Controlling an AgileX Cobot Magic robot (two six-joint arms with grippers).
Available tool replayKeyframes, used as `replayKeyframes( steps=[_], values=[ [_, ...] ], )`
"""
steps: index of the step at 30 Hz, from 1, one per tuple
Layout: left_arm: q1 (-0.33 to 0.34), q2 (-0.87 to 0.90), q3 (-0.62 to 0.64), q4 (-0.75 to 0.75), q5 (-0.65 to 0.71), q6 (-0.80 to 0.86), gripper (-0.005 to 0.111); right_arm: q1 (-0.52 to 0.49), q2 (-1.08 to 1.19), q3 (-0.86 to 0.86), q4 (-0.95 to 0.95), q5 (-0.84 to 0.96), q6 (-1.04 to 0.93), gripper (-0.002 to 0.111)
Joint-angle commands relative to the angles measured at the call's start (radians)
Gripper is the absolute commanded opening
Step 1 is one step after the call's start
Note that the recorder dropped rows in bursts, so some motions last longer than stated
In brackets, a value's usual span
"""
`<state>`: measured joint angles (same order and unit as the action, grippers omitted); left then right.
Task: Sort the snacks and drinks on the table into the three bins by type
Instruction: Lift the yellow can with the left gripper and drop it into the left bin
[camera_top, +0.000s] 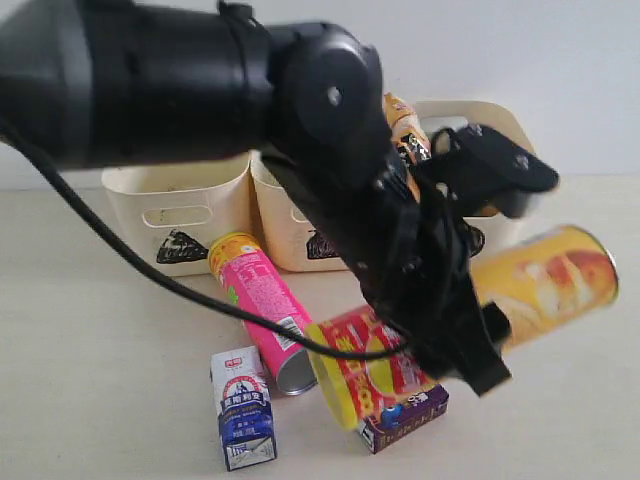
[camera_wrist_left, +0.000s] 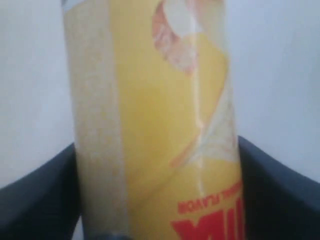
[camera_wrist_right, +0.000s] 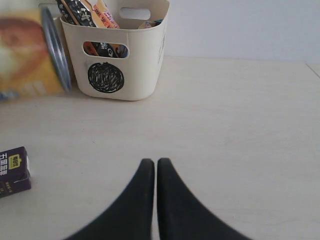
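Observation:
My left gripper (camera_top: 455, 325) is shut on the yellow chip tube (camera_top: 545, 275), holding it above the table, level and slightly tilted. The tube's red lettering (camera_wrist_left: 210, 225) sits between the dark fingers (camera_wrist_left: 280, 195). Its yellow-lidded end (camera_top: 330, 375) overlaps the dark purple carton (camera_top: 405, 415) in the exterior view. The pink tube (camera_top: 262, 300) lies in front of the bins, and the blue and white carton (camera_top: 243, 410) lies near the front edge. An orange-black packet (camera_wrist_right: 82, 12) stands in the circle bin (camera_wrist_right: 120, 55). My right gripper (camera_wrist_right: 152, 162) is shut and empty over bare table.
The triangle bin (camera_top: 175, 215) and the square bin (camera_top: 290, 235) stand in a row at the back, with the circle bin (camera_top: 500, 115) mostly behind my left arm. The purple carton (camera_wrist_right: 12, 170) lies to one side of my right gripper. The beige table (camera_wrist_right: 240, 125) stretches beyond it.

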<state>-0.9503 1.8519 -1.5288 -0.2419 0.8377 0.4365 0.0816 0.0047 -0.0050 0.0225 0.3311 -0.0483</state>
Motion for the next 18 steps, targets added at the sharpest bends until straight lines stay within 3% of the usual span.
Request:
replayKeyframes(
  steps=[1, 11, 18],
  values=[
    [0.108, -0.102, -0.001, -0.001, 0.036, -0.051, 0.004, -0.002, -0.005, 0.005, -0.001, -0.010, -0.003, 0.000],
    [0.378, -0.181, -0.001, 0.169, 0.045, -0.205, 0.004, -0.002, -0.005, 0.005, -0.001, -0.010, -0.003, 0.000],
    [0.532, -0.181, -0.001, 0.170, -0.078, -0.245, 0.004, -0.002, -0.005, 0.005, -0.001, -0.010, -0.003, 0.000]
  ],
)
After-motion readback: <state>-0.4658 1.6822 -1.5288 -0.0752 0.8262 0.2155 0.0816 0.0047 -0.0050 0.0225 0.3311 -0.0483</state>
